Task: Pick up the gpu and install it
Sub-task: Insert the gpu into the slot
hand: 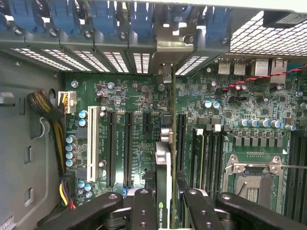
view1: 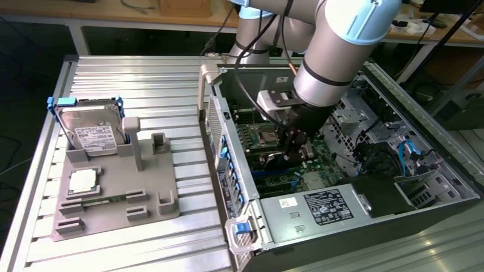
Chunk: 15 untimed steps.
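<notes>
Well inside computer case [view1: 214, 122], gpu [hand: 163, 191] upright

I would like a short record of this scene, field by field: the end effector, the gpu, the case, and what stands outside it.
end effector: shut on the gpu, inside the computer case
gpu: held edge-on over the motherboard, beside its long black slots; seated or not, cannot tell
computer case: open, lying on its side
hard drive: upright in the grey holder, at the exterior view's left
</notes>
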{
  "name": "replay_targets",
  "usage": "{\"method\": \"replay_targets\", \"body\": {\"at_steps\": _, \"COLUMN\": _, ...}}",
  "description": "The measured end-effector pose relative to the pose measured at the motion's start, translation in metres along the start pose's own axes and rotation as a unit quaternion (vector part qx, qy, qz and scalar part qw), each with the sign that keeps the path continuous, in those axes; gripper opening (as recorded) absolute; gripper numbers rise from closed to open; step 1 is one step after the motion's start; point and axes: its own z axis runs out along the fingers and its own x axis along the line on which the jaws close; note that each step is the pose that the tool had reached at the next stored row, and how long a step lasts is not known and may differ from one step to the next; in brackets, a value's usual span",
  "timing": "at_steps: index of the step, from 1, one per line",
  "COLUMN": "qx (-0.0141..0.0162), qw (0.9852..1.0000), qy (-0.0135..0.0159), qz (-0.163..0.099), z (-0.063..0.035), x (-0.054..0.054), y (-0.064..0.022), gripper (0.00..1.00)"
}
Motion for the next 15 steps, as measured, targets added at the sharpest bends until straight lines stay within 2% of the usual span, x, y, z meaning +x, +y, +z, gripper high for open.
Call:
{"method": "replay_targets", "body": {"at_steps": 3, "qx": 0.0003, "qw": 1.0000, "qy": 0.0002, "qz": 0.000, "z": -0.0016, "x": -0.0002, "y": 0.0006, "gripper": 0.27}}
{"method": "replay_targets", "body": {"at_steps": 7, "qx": 0.0004, "qw": 1.0000, "qy": 0.0023, "qz": 0.000, "z": -0.0056, "x": -0.0006, "y": 0.0013, "gripper": 0.27}}
{"method": "replay_targets", "body": {"at_steps": 9, "qx": 0.0024, "qw": 1.0000, "qy": 0.0024, "qz": 0.000, "z": -0.0055, "x": -0.0007, "y": 0.0018, "gripper": 0.27}}
{"method": "replay_targets", "body": {"at_steps": 10, "qx": 0.0051, "qw": 1.0000, "qy": 0.0026, "qz": 0.000, "z": -0.0056, "x": -0.0009, "y": 0.0020, "gripper": 0.27}}
{"method": "replay_targets", "body": {"at_steps": 13, "qx": 0.0185, "qw": 0.9998, "qy": 0.0030, "qz": -0.001, "z": -0.0053, "x": -0.0015, "y": 0.0027, "gripper": 0.27}}
{"method": "replay_targets", "body": {"at_steps": 14, "qx": 0.0206, "qw": 0.9998, "qy": 0.0031, "qz": -0.001, "z": -0.0053, "x": -0.0016, "y": 0.0034, "gripper": 0.27}}
{"method": "replay_targets", "body": {"at_steps": 15, "qx": 0.0209, "qw": 0.9998, "qy": 0.0031, "qz": -0.001, "z": -0.0053, "x": -0.0017, "y": 0.0040, "gripper": 0.27}}
